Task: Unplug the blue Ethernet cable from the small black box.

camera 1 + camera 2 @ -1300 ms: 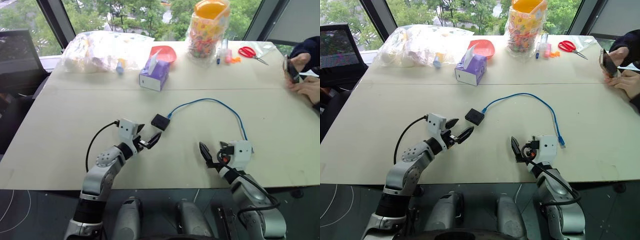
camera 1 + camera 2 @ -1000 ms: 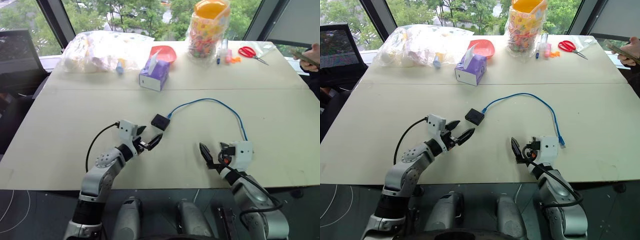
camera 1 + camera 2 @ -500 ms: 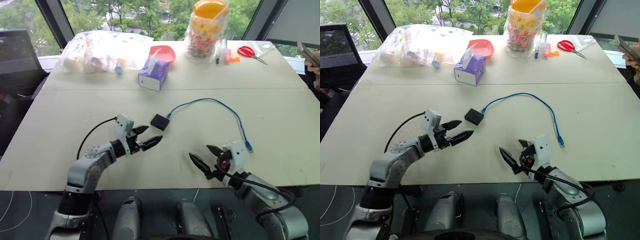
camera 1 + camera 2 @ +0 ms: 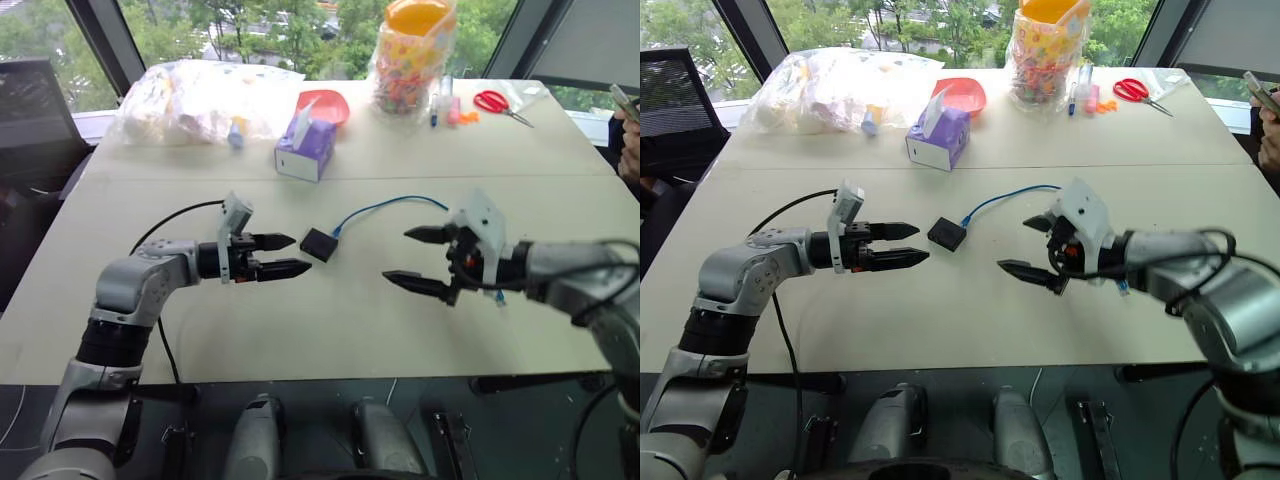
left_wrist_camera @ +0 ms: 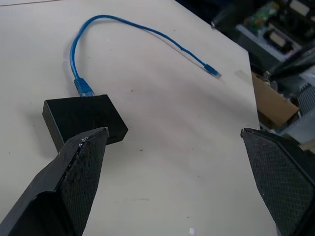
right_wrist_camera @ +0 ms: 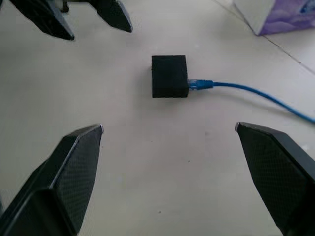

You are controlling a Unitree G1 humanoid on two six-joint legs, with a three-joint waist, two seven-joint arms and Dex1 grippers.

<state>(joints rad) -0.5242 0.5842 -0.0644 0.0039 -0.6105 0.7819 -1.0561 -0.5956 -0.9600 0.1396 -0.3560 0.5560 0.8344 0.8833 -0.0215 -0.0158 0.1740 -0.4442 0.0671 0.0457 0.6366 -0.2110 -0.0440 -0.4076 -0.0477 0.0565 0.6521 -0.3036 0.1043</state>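
- Cable, blue Ethernet: remained plugged into the small black box at that box's side towards the robot's right; its plug was seated as in the earlier frames. It ran off in an arc over the counter to a free clear plug lying well apart from the box, as seen in the left wrist view.
- Box, small black: lay flat on the counter, mid-way between the two arms, in the same spot as a second before. Nothing touched it.
- Left gripper: had swung from a slanting approach to point across at the box, tips near it but apart from it. Fingers stood wide apart, holding nothing.
- Right gripper: had risen from the near counter edge and turned to aim at the box and plug from the other side. Fingers stood wide apart, empty.
- Status, judged: both arms had moved from rest into a facing pre-grasp pose. Unplugging not yet begun; likely one gripper to steady the box, the other to take the plug.
- Surroundings: purple tissue box and red scissors stood further back, unmoved.
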